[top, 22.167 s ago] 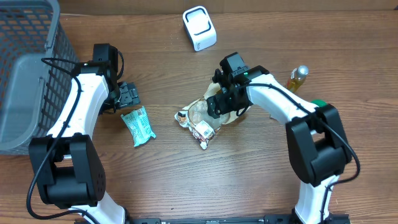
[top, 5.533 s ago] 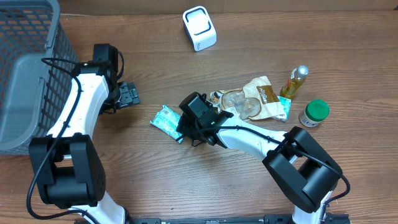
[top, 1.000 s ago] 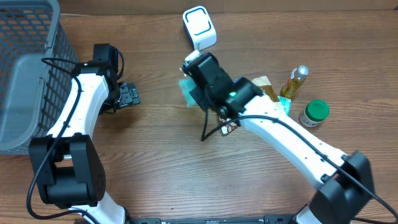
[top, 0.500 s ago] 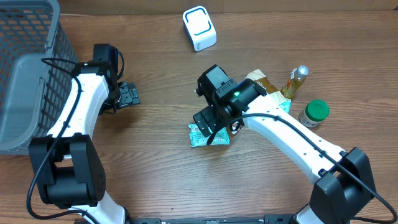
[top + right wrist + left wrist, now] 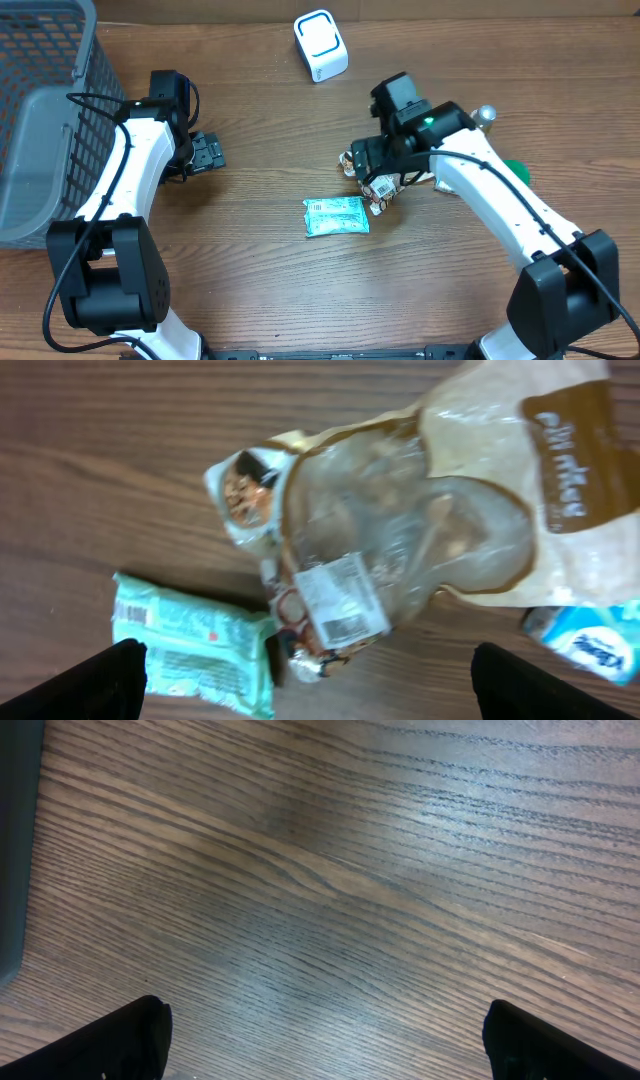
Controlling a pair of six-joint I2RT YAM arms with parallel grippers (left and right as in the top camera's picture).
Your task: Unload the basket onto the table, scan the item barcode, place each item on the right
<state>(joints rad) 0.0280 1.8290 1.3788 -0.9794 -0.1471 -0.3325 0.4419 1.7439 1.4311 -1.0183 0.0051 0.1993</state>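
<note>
Overhead view, starting at the left edge: a grey wire-mesh basket (image 5: 40, 110) sits at the corner of the brown wood-grain table (image 5: 250, 300). Just right of it the left gripper (image 5: 208, 152) hangs over bare wood, well apart from the items. Its wrist camera shows the two black fingertips (image 5: 110, 1040) out at the bottom corners, so the jaws are spread wide and grip nothing.

Up at the far edge, around the middle, is the white box-shaped scanner (image 5: 320, 44). Well away from it, toward the near side, the mint-green foil packet (image 5: 336, 216) lies flat on the wood, long side running left to right. Neither arm is touching it.

Just right of that packet and a bit further back is the right gripper (image 5: 372, 170), hovering above the clear plastic snack bag with a brown label (image 5: 430, 530). From the right wrist its fingers (image 5: 80, 680) sit far apart at the lower corners and hold nothing. The bag has a white barcode sticker (image 5: 340, 600) facing up, and its near corner comes close to the packet's right end. I can't tell if they touch. A small blue-and-white packet (image 5: 590, 640) peeks out at the bag's edge.

Furthest right are a small bottle with a silvery cap (image 5: 485, 114) and a green round lid (image 5: 517, 168), both mostly hidden behind the right arm.
</note>
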